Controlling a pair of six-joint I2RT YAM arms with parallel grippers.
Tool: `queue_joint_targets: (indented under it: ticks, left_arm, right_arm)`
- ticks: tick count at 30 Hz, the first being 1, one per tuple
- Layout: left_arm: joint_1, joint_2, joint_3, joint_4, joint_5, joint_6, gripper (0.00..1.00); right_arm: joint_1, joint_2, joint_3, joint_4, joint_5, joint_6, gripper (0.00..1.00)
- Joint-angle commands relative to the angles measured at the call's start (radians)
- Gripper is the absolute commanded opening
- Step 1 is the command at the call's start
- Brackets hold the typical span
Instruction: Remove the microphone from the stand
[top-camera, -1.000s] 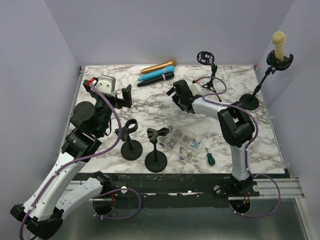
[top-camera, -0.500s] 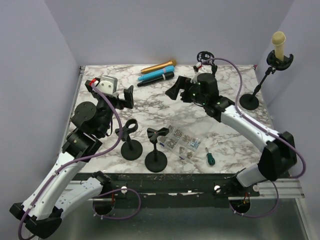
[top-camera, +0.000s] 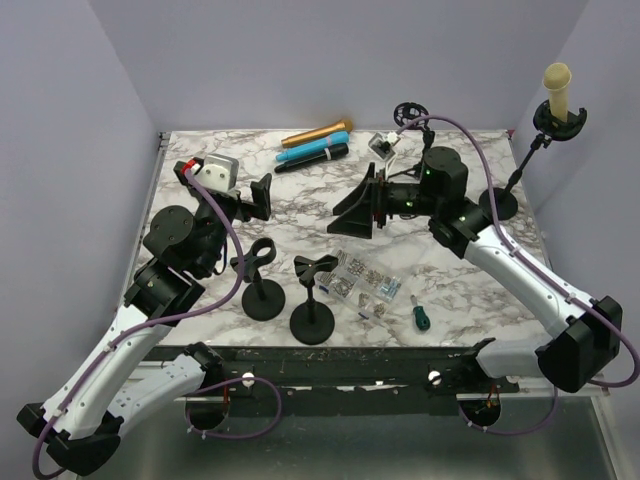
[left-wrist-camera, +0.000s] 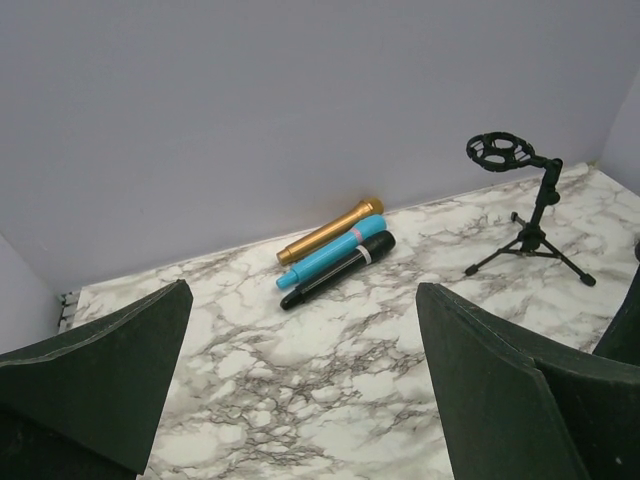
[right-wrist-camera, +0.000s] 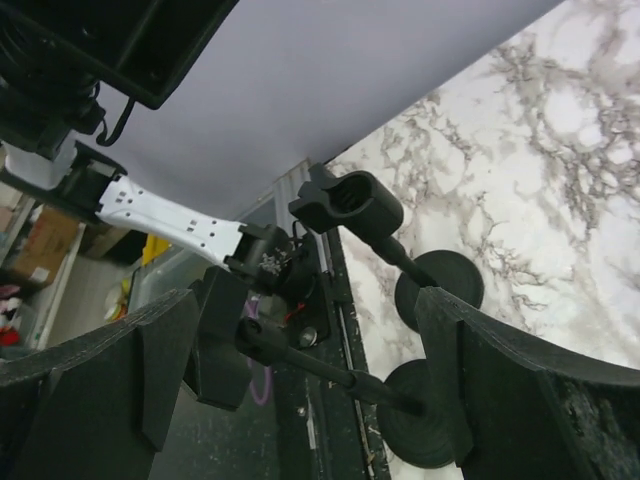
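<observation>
Evidently unfinished: the cream microphone (top-camera: 557, 88) sits upright in its stand (top-camera: 498, 204) at the desk's (top-camera: 300, 215) far right corner. The right hand (top-camera: 352, 213) hangs mid-desk, fingers apart and empty. The left hand (top-camera: 258, 197) is likewise spread, holding nothing.

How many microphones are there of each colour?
gold microphone: 1
blue microphone: 1
black microphone: 1
cream microphone: 1
Total: 4
</observation>
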Motion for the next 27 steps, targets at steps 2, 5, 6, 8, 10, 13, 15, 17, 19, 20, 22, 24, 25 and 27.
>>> queue_joint_targets:
  ticks: [2, 5, 6, 8, 10, 13, 15, 17, 19, 20, 22, 24, 25, 27]
  left_arm:
    - [-0.01, -0.003, -0.009, 0.008, 0.0, 0.013, 0.98]
    - [-0.011, -0.001, -0.009, 0.009, 0.0, 0.014, 0.99]
    - [-0.011, -0.002, -0.009, 0.009, 0.0, 0.014, 0.99]
    - [-0.011, -0.004, -0.008, 0.007, 0.002, 0.013, 0.98]
    - [-0.013, -0.002, -0.008, 0.007, 0.003, 0.013, 0.99]
    - [-0.014, -0.005, -0.008, 0.007, 0.003, 0.013, 0.98]
    - [-0.015, -0.005, -0.008, 0.006, 0.003, 0.013, 0.98]
    - [-0.016, -0.006, -0.008, 0.006, 0.003, 0.012, 0.99]
    - [-0.017, -0.008, -0.008, 0.006, 0.003, 0.013, 0.99]
    - [-0.017, -0.007, -0.008, 0.006, 0.002, 0.013, 0.99]
    - [-0.018, -0.008, -0.008, 0.006, 0.0, 0.014, 0.98]
    - [-0.019, -0.007, -0.009, 0.007, -0.003, 0.016, 0.98]
    - [-0.02, -0.008, -0.008, 0.007, -0.005, 0.016, 0.99]
    - [-0.02, -0.007, -0.009, 0.007, -0.005, 0.017, 0.98]
  right_arm:
    - [0.063, 0.049, 0.034, -0.013, -0.094, -0.014, 1.0]
    - [0.119, 0.069, 0.08, -0.1, -0.018, -0.072, 1.0]
    - [0.137, 0.076, 0.091, -0.119, -0.005, -0.087, 1.0]
    - [0.162, 0.087, 0.101, -0.137, 0.016, -0.103, 1.0]
    - [0.177, 0.092, 0.101, -0.142, 0.036, -0.114, 1.0]
    - [0.191, 0.1, 0.1, -0.141, 0.041, -0.114, 1.0]
    - [0.199, 0.108, 0.103, -0.151, 0.049, -0.121, 1.0]
    - [0.206, 0.117, 0.109, -0.167, 0.059, -0.131, 1.0]
    - [0.21, 0.122, 0.113, -0.18, 0.074, -0.142, 1.0]
    - [0.21, 0.124, 0.113, -0.186, 0.08, -0.146, 1.0]
    - [0.212, 0.124, 0.116, -0.198, 0.086, -0.155, 1.0]
    - [0.213, 0.124, 0.113, -0.212, 0.093, -0.164, 1.0]
    - [0.213, 0.123, 0.11, -0.219, 0.097, -0.17, 1.0]
    - [0.213, 0.118, 0.098, -0.231, 0.105, -0.18, 1.0]
